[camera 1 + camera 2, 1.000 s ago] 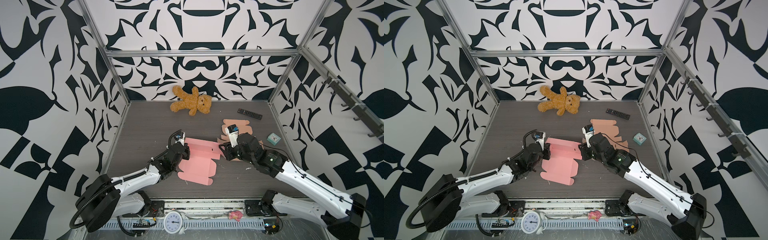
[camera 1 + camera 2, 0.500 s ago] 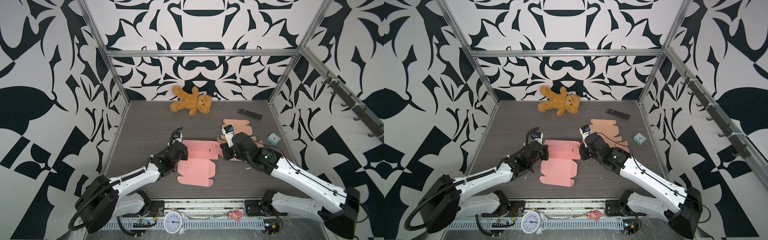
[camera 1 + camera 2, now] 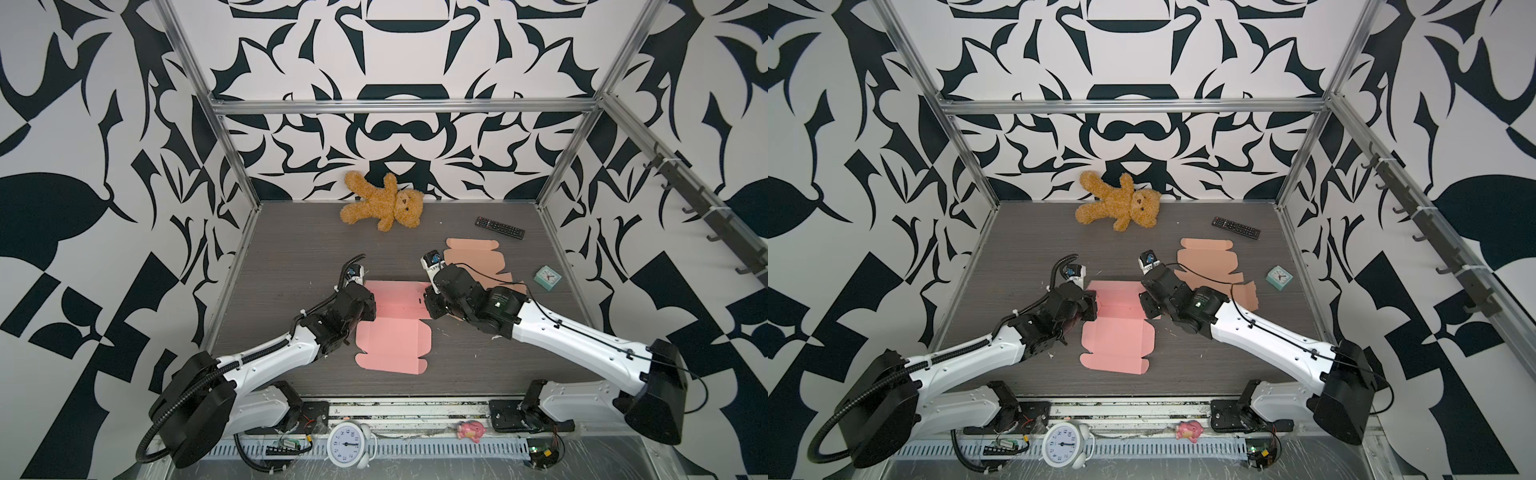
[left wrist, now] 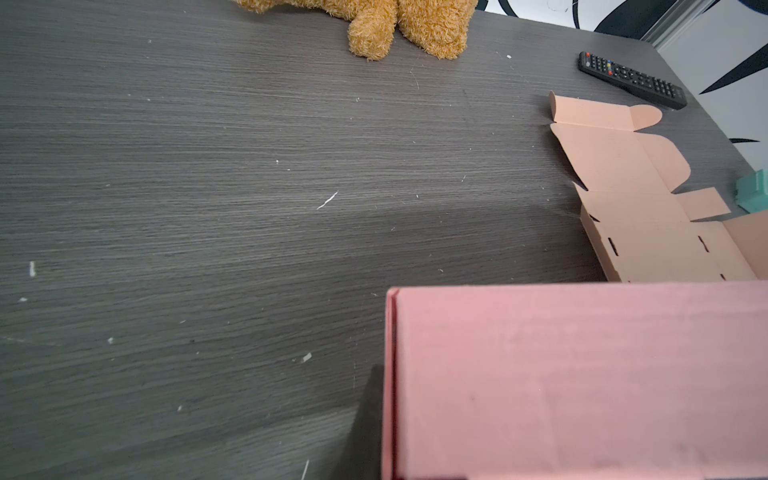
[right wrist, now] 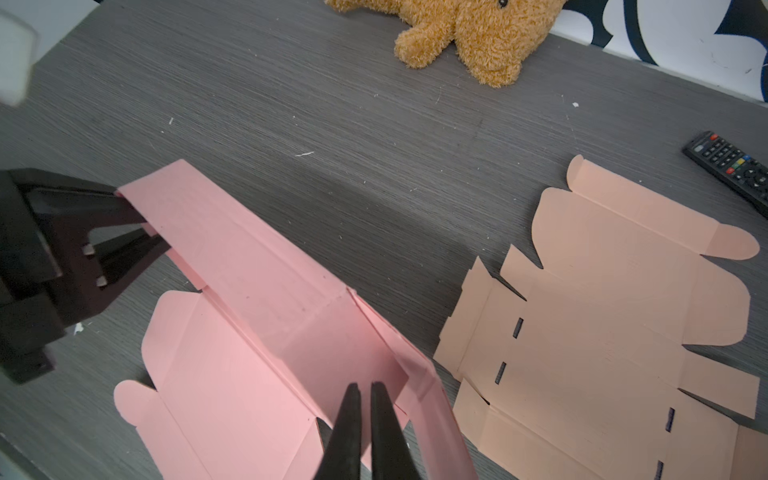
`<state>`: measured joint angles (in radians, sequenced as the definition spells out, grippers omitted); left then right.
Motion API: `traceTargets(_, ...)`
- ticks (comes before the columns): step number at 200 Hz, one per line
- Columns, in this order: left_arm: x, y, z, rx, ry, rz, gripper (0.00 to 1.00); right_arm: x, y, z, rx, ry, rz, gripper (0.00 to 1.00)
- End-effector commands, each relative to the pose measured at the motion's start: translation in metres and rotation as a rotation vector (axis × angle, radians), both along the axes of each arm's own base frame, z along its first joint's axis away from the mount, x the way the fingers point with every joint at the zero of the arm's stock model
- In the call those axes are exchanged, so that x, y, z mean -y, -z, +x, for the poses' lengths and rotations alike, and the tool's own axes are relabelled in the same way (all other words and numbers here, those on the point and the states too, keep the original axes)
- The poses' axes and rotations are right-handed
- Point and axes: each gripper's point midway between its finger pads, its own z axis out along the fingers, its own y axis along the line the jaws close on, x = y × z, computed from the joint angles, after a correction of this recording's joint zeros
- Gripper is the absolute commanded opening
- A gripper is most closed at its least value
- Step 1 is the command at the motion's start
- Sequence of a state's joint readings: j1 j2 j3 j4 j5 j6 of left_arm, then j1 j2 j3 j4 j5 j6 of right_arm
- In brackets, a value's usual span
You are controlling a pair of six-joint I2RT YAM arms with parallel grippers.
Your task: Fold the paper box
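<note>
The pink paper box [image 3: 395, 332] lies partly flat in the middle of the table in both top views, also [image 3: 1117, 336]. Its far panel [image 5: 249, 266] is lifted off the table and tilted over. My left gripper [image 3: 366, 312] is shut on the left end of that panel. In the right wrist view its fingers [image 5: 141, 243] pinch the panel's end. The left wrist view shows one dark finger [image 4: 368, 424] against the pink edge [image 4: 390, 374]. My right gripper [image 3: 428, 305] is shut at the panel's right end [image 5: 361, 386], with nothing between its fingers.
A flat tan box blank [image 3: 478, 257] lies just behind my right arm. A teal clock [image 3: 547, 276] sits to its right, a black remote [image 3: 498, 227] further back, and a teddy bear [image 3: 382, 203] against the back wall. A white alarm clock [image 3: 348, 444] and a pink toy [image 3: 469, 430] sit on the front rail.
The box's far panel has been raised and tipped towards the front. The right gripper's jaws have closed at its right end. The left gripper stayed shut and shifted slightly with it.
</note>
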<state>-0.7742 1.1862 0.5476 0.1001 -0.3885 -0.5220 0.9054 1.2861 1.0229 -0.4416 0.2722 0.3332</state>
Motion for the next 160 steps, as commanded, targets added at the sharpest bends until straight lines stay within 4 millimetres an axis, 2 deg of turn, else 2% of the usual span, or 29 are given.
traceTargets(1,0.002,-0.011,0.005,0.033,0.005,-0.048,0.08,-0.013,-0.015,0.013,0.051,0.015,0.019,0.09)
traceTargets(84,-0.015,-0.011,0.011,0.041,0.005,-0.083,0.07,-0.053,-0.013,0.023,0.053,-0.029,0.016,0.09)
traceTargets(114,-0.015,-0.008,0.013,0.037,0.008,-0.106,0.07,-0.058,-0.013,0.023,0.054,-0.035,0.022,0.09)
traceTargets(160,-0.022,0.001,0.014,0.004,0.000,-0.141,0.07,-0.052,-0.013,0.019,0.071,-0.036,0.042,0.10)
